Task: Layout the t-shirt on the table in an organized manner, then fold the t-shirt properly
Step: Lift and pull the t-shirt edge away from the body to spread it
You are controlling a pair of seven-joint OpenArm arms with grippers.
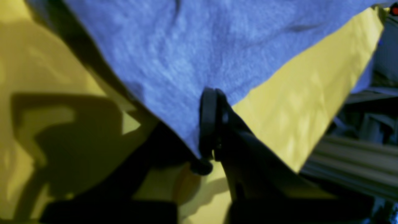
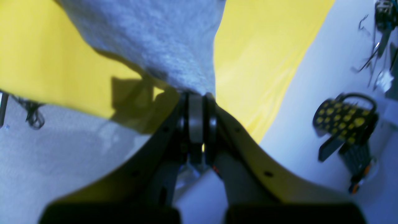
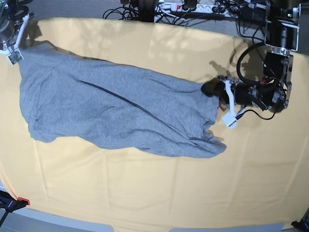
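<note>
The grey t-shirt (image 3: 111, 106) lies stretched in a long crumpled band across the yellow table (image 3: 145, 193), from the far left corner to the right middle. No lettering shows. My right gripper (image 3: 12, 50) is at the far left corner; in the right wrist view it (image 2: 196, 99) is shut on a bunched corner of the t-shirt (image 2: 155, 31), above the table's edge (image 2: 264, 46). My left gripper (image 3: 213, 92) is at the shirt's right end. The left wrist view shows it (image 1: 209, 124) shut on a pointed corner of the t-shirt (image 1: 186, 46) over the table (image 1: 311, 93).
Cables and a power strip (image 3: 188, 7) run along behind the table's far edge. A red clamp (image 3: 21, 200) sits at the near left corner. On the floor lies a black object with yellow dots (image 2: 342, 121). A metal frame rail (image 1: 351, 161) shows beyond the table's edge.
</note>
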